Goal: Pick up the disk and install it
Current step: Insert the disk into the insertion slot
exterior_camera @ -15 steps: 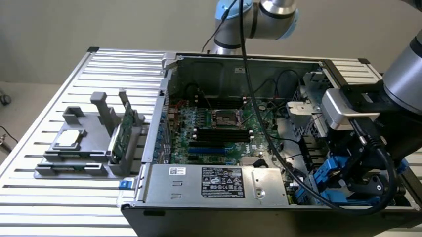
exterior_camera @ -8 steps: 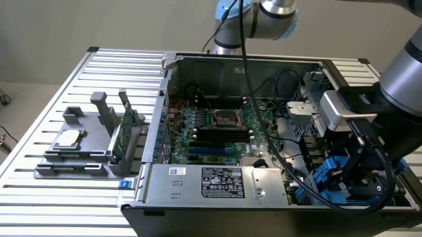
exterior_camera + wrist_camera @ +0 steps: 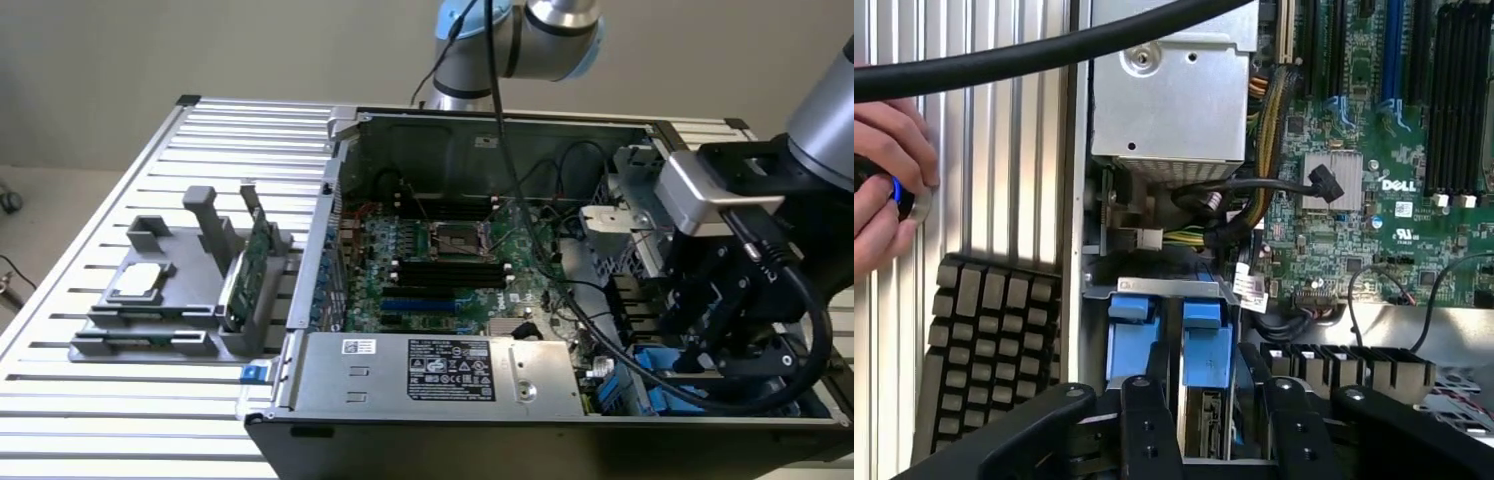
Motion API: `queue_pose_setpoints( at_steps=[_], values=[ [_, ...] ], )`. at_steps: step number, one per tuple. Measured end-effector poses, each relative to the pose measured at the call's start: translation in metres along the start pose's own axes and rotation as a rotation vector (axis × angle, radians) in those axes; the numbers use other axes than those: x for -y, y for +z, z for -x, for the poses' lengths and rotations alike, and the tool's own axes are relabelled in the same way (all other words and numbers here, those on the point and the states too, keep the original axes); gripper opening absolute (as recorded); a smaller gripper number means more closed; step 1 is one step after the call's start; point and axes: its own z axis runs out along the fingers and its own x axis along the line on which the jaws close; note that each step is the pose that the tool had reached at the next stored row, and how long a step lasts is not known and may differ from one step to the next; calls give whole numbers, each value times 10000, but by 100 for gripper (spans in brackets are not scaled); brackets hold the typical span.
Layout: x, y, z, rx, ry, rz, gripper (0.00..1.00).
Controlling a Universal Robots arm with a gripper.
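Note:
The disk (image 3: 1206,400) stands on edge in the drive bay of the open computer case (image 3: 350,200), with its bright blue rails up. Its blue top (image 3: 663,362) also peeks out under the tool in the exterior view. My gripper (image 3: 1219,425) hangs right over it, one black finger (image 3: 1147,420) on each side. The jaws stand open with a small gap to the disk on both sides. In the exterior view my gripper (image 3: 710,335) is low in the case's corner, at the exterior view's right.
A second blue-railed drive (image 3: 1129,325) sits in the neighbouring slot. The power supply (image 3: 441,370), motherboard (image 3: 447,255) and loose black cables (image 3: 1254,190) crowd the case. A grey fixture (image 3: 160,300) holds a silver chip (image 3: 140,283) and a green card (image 3: 254,262). A person's hand (image 3: 884,185) holds a small device outside the case.

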Motion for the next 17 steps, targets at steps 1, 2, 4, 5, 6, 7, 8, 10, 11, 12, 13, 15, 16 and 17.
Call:
queue_pose_setpoints(
  at_steps=[1,2,4,5,6,7,8,10,11,12,13,15,16,17],
  values=[
    [-1,-42,3,-15,-5,0,40],
    [-2,-70,5,-31,-9,1,40],
    [-3,-90,9,-49,-14,1,40],
    [-3,-97,11,-51,-17,1,40],
    [-3,-106,13,-51,-21,1,40],
    [-3,-111,14,-51,-27,1,40],
    [-1,-112,15,-50,-38,0,40],
    [12,-113,18,-53,-76,0,40],
    [24,-113,20,-54,-98,-1,40],
    [39,-114,23,-55,-118,-2,40],
    [54,-115,25,-58,-137,-2,40],
    [85,-113,27,-57,-177,-3,38],
    [101,-110,28,-58,-196,-3,38],
    [115,-107,30,-59,-217,-3,32]
  ],
)
